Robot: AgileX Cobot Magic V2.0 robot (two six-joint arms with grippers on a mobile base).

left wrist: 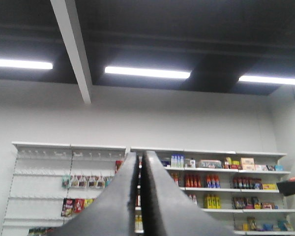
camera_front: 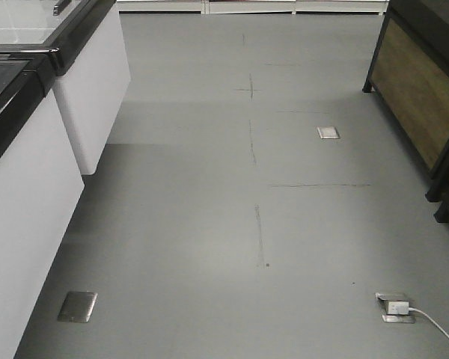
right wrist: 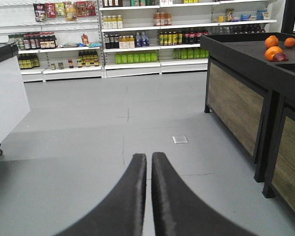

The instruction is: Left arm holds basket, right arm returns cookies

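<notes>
Left gripper: jaws nearly together, a thin slit, nothing between, tilted up toward wall shelves. We find the packages there too small to read. Right gripper: likewise narrow, empty, over grey floor. We cannot tell where basket or cookies lie.

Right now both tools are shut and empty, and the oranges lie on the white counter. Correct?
No: the oranges lie on the black stand, per the right wrist view. The left tool and right tool are indeed shut and empty.
</notes>
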